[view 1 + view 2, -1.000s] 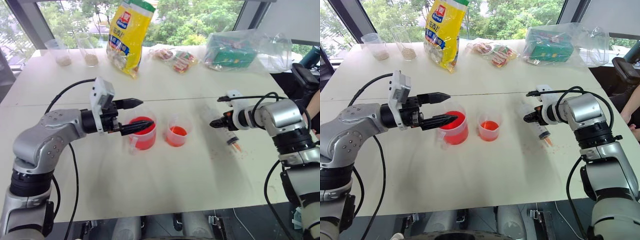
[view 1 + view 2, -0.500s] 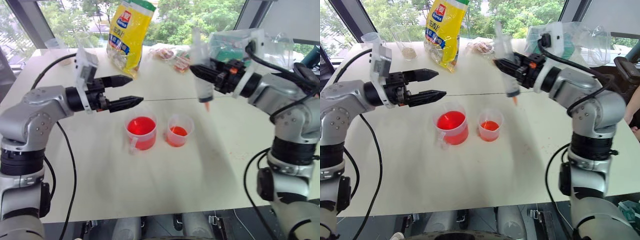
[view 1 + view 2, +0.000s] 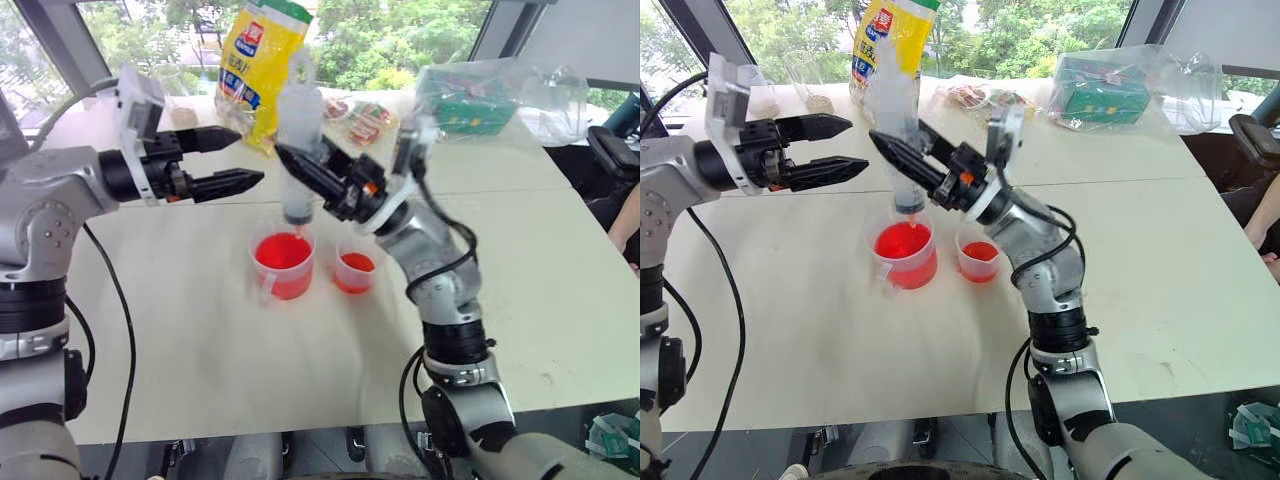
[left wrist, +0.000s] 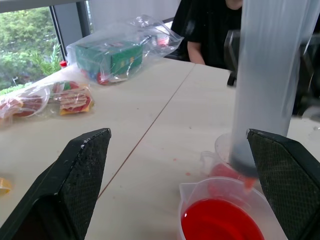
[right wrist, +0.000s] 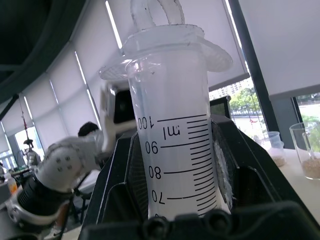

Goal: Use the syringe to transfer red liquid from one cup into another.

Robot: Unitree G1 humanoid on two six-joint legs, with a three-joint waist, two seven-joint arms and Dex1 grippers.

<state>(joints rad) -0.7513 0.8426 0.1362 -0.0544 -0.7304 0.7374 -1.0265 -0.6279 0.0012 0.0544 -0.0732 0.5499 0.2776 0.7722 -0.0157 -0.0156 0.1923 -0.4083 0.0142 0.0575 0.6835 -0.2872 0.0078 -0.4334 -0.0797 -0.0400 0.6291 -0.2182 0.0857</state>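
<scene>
The right gripper (image 3: 902,158) is pinching the syringe (image 3: 902,135) by its barrel and holds it upright, with the tip just above the red liquid (image 3: 903,241) in the handled beaker (image 3: 905,256). The smaller cup (image 3: 978,255) stands just beside it. The left gripper (image 3: 835,148) is spread wide and empty, near the syringe

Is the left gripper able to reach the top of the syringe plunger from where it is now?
Probably yes. The left gripper is open and level with the syringe, which the right gripper holds upright over the handled beaker. Nothing stands between them.
</scene>
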